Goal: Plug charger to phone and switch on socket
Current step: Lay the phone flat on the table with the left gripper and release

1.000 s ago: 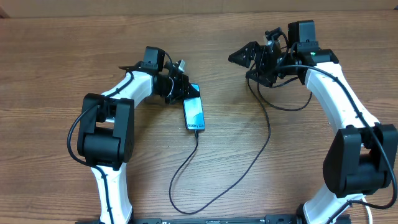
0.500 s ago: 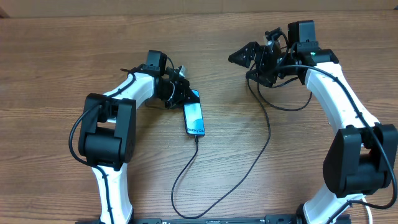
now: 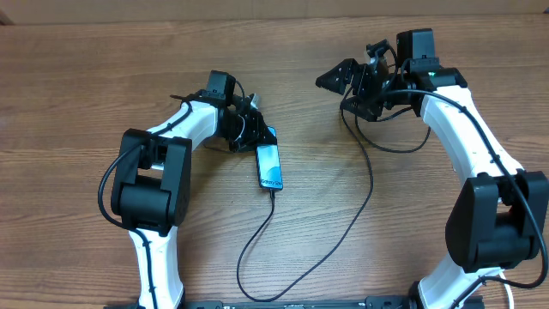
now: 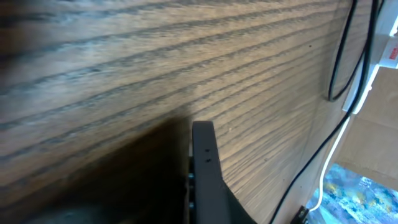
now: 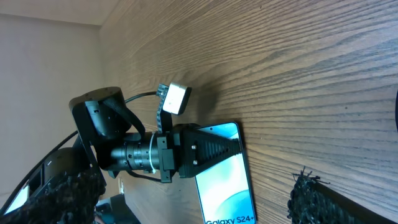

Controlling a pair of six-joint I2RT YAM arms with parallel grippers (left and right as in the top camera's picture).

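Wood-grain table (image 3: 77, 103). Phone (image 3: 269, 165) lies flat, screen up, its top end right at the left fingers (image 5: 214, 152). Whether these are clamped on it, touching it or just parted, I cannot tell. Charger (image 3: 274, 192) tip appears seated in the phone's end farthest from those fingers, and the cable loops off toward the right arm. Right fingers (image 3: 333, 77) stand wide apart, holding nothing, well apart from the phone. Socket (image 4: 390, 53): only a white-and-red corner shows, at the edge of the left wrist view. Judgement: plugging looks done; the socket has yet to be switched on.
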